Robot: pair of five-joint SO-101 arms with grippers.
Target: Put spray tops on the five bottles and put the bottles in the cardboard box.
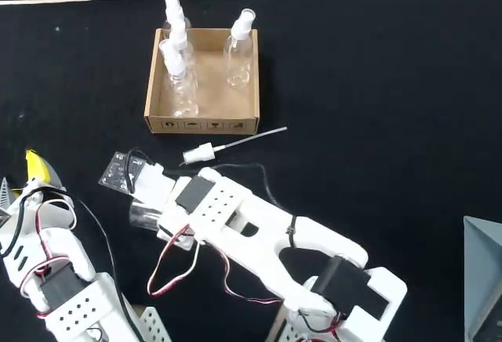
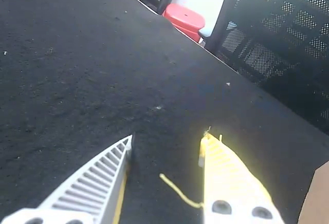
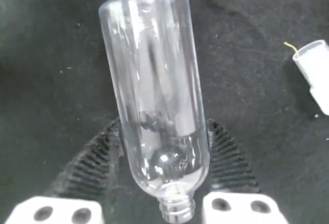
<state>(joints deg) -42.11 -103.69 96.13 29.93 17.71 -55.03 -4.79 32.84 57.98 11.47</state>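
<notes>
the right gripper (image 3: 164,131) clamps the uncapped bottle (image 3: 154,70) at its shoulder, low over the table (image 2: 77,54); the left gripper (image 2: 165,147) hangs spread and empty. the bottle looks light, thin-walled and slippery, so it is best held mid-body, leaving the neck free for the spray top (image 1: 200,154) lying beside the box (image 1: 202,126).

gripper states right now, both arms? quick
left gripper: open, nothing between the fingers.
right gripper: closed on a clear bottle with no top.

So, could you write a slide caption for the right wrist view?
Right gripper grips an uncapped clear bottle near its neck.
</notes>
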